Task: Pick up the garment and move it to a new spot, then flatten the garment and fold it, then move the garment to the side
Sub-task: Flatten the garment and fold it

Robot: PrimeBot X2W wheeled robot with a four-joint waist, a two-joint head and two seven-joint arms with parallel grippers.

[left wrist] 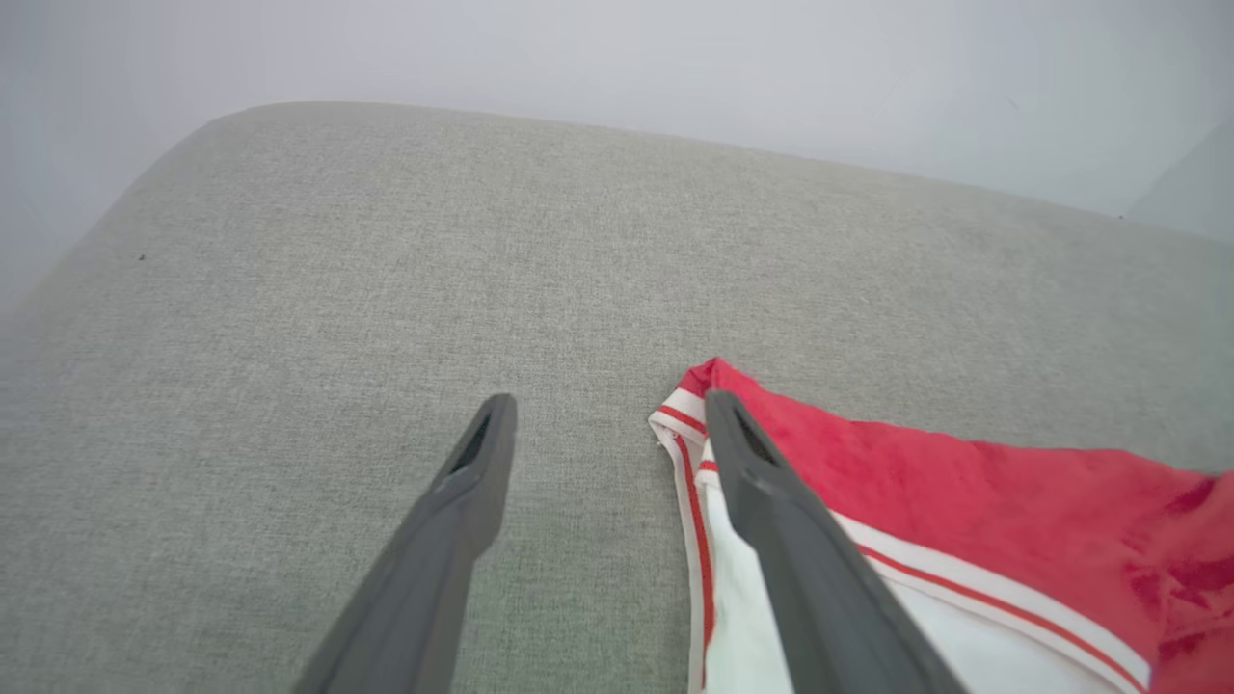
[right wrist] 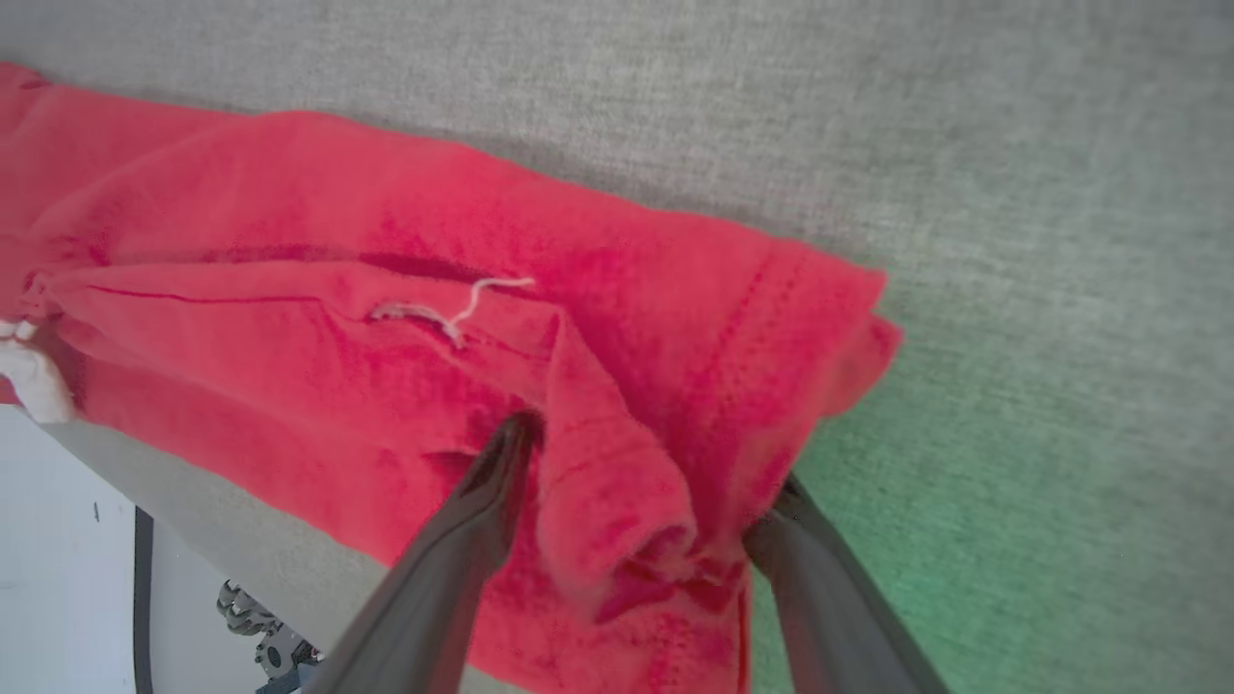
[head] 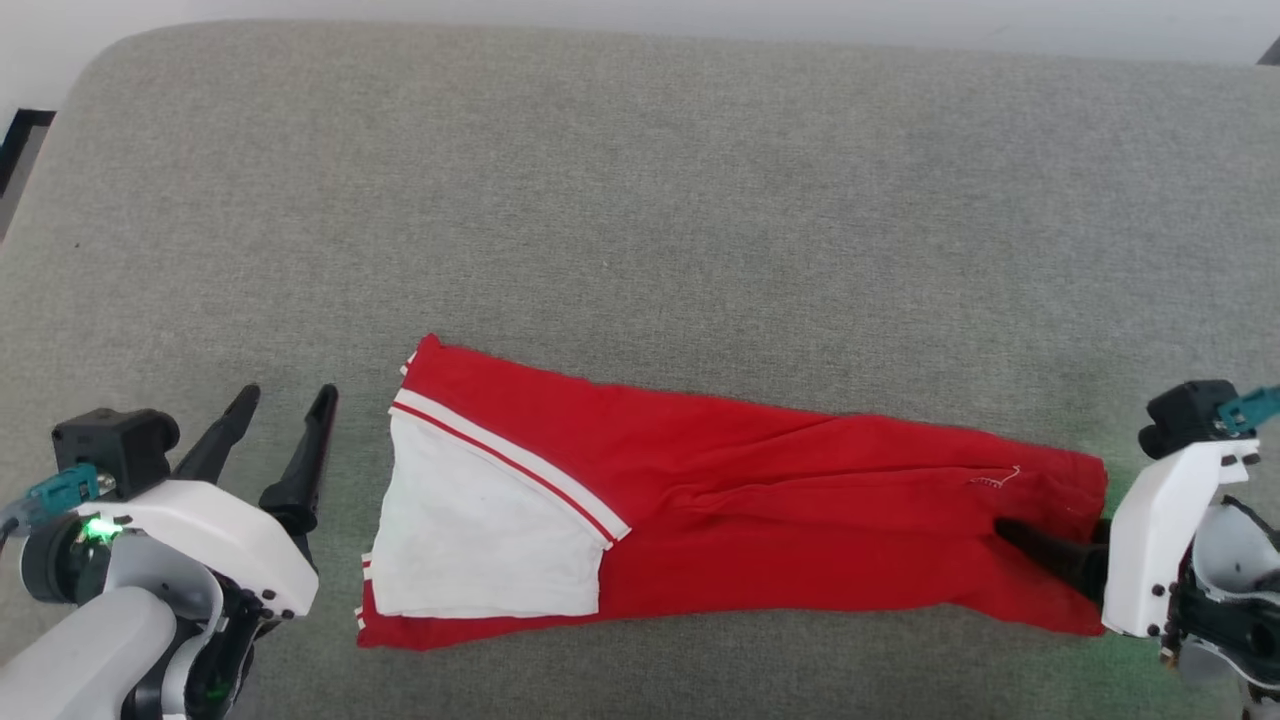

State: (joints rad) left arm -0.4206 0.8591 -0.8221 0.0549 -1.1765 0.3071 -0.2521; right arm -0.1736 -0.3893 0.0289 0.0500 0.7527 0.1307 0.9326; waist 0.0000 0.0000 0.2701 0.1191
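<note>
At the lower left of the head view the left hand (head: 285, 400) is released and holds nothing; its two dark fingers stand apart, just beside the left end of the garment (head: 780, 500). In the left wrist view this hand (left wrist: 607, 405) has one finger over bare grey cloth, and the other finger (left wrist: 771, 482) crosses the striped trim of the garment (left wrist: 916, 482). I cannot tell if it touches there.

At the lower right the right hand (head: 1040, 545) is cut by the frame edge, and one finger alone shows, lying on the red cloth. The right wrist view gives more: the hand (right wrist: 646, 463) is spread wide and released, with a bunched fold of the garment (right wrist: 289, 337) loose between the fingers.

The garment lies as a long folded band across the lower middle of the bench (head: 640, 200), white sleeve (head: 480, 530) at the left, red hem at the right. A loose white thread (head: 1000, 478) sits near the hem.

Farther up, the bench is bare grey fabric. A dark object (head: 20, 140) at the upper left edge is cut off and hard to make out.
</note>
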